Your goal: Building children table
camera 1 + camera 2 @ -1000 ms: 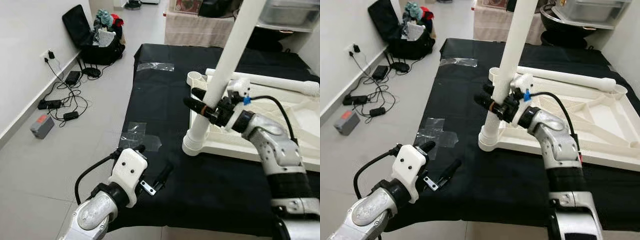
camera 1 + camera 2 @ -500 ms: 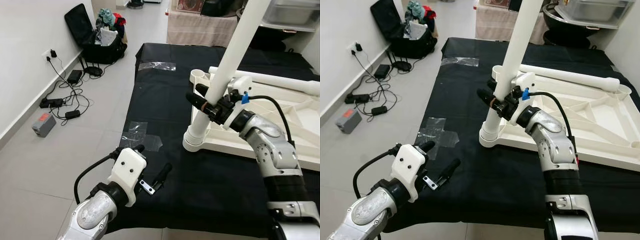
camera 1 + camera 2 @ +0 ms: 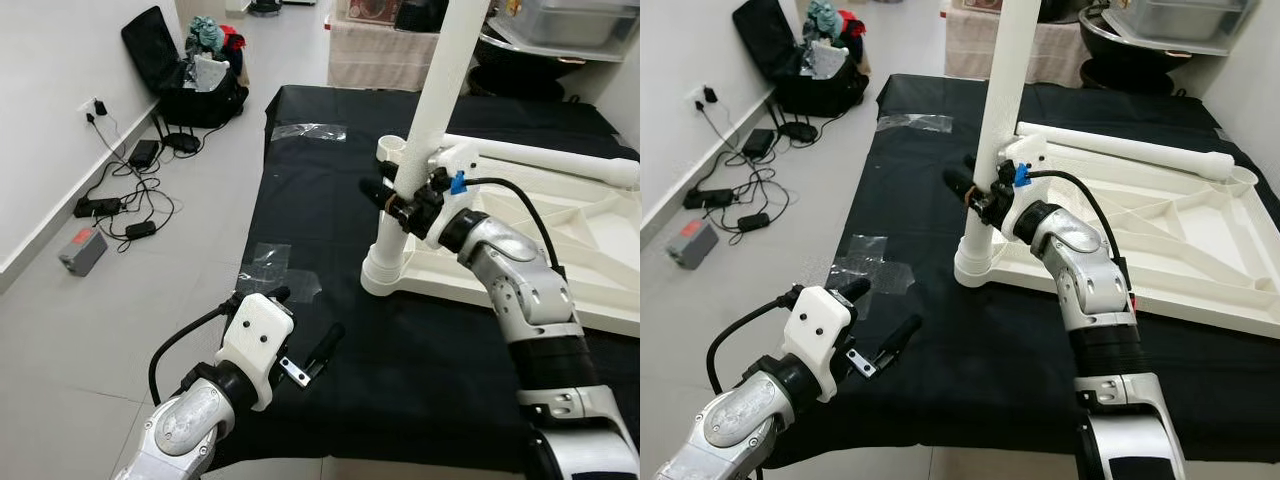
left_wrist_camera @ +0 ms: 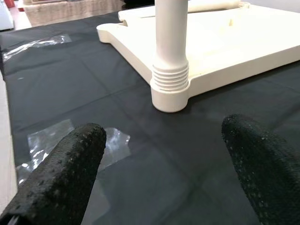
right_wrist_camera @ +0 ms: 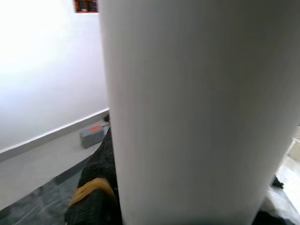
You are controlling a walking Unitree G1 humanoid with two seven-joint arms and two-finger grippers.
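Right gripper (image 3: 392, 196) clamps the white leg (image 3: 425, 130), fingers pinched on either side of it a little above its ribbed collar. Leg stands almost upright in the near-left corner socket of the upturned white tabletop (image 3: 560, 230), which lies on a black cloth (image 3: 320, 190). A second leg (image 3: 545, 160) lies flat along the tabletop's far edge. Left gripper (image 3: 305, 335) hovers low over the cloth's near edge, well apart from the tabletop, fingers (image 4: 65, 173) spread wide and holding nothing. Clear tape patches (image 3: 275, 265) stick to the cloth beside it.
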